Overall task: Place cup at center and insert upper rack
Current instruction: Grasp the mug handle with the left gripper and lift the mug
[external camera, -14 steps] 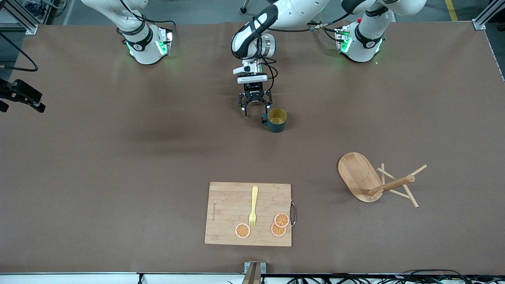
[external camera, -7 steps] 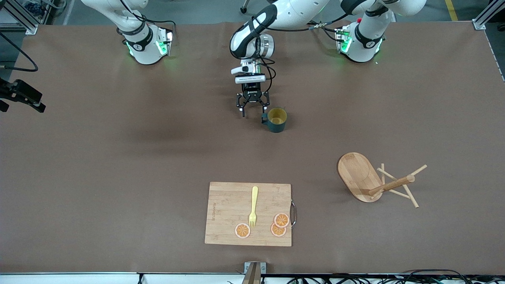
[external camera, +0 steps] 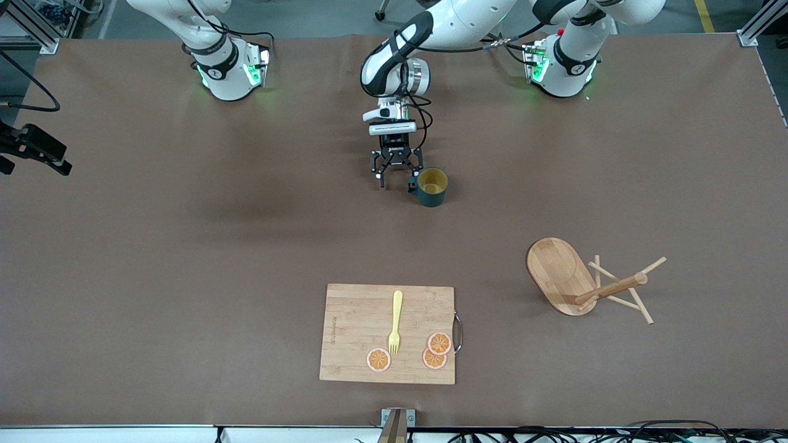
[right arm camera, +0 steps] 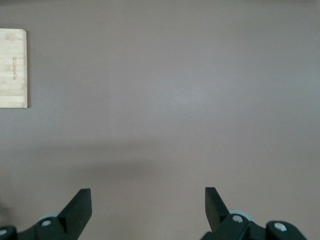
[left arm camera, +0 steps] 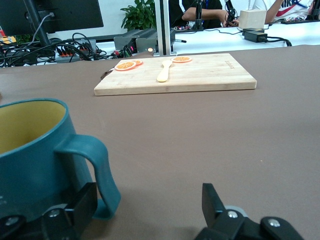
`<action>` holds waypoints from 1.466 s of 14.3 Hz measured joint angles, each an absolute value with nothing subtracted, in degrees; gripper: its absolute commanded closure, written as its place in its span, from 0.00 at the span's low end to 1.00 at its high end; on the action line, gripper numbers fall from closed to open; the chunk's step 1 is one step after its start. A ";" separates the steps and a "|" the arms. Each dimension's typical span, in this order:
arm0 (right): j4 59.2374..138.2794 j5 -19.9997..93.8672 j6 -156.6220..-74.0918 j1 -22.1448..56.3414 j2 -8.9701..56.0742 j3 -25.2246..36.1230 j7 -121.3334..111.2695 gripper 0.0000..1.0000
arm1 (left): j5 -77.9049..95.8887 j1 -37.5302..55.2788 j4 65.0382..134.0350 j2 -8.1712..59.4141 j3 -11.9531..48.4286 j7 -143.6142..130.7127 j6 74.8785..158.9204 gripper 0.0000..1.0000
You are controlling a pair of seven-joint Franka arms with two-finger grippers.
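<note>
- Front view: one cup (external camera: 432,186), one rack (external camera: 588,285) lying tipped over, one cutting board (external camera: 388,333) carrying one fork (external camera: 395,322) and three orange slices (external camera: 439,343).
- Left gripper (external camera: 397,171) is wide open, holding nothing; the cup's handle sits just beside one finger (left arm camera: 75,212).
- Right gripper (right arm camera: 147,207) waits, open and empty.
- Compared with a second ago, the left gripper has shifted slightly; the cup is unmoved.

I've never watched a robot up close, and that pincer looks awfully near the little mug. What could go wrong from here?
1. The open left pincer sits low beside the teal mug, one finger close by the handle. A small slip could nudge or tip the mug.
2. The wooden mug tree lies on its side with thin pegs sticking out, so it may be awkward to pick up.
</note>
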State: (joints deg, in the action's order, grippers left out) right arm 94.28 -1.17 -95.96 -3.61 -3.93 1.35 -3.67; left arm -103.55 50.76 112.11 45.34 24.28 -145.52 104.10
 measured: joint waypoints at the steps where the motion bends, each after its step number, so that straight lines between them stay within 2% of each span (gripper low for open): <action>1: 94.28 -1.17 -95.94 -3.61 -3.93 1.35 -3.67 0.00 | -103.80 50.79 112.11 45.38 24.03 -145.52 104.10 0.08; 6: 94.28 -1.17 -95.18 -3.61 -3.93 1.36 -3.64 0.00 | -104.30 50.83 110.98 46.23 23.15 -145.52 104.19 0.09; 9: 94.28 -1.17 -95.11 -3.57 -3.93 1.26 -3.64 0.00 | -104.46 50.84 110.10 46.70 22.85 -145.51 104.38 0.15; 14: 94.28 -1.17 -95.04 -3.57 -3.93 1.26 -3.64 0.00 | -104.46 50.83 109.84 46.81 22.77 -145.51 104.71 0.35; 16: 94.28 -1.17 -94.85 -3.57 -3.93 1.25 -3.64 0.00 | -104.46 50.83 109.83 46.82 22.72 -145.52 104.80 0.51; 21: 94.28 -1.17 -94.66 -3.57 -3.93 1.25 -3.64 0.00 | -104.46 50.77 109.83 46.86 22.58 -146.60 104.93 0.75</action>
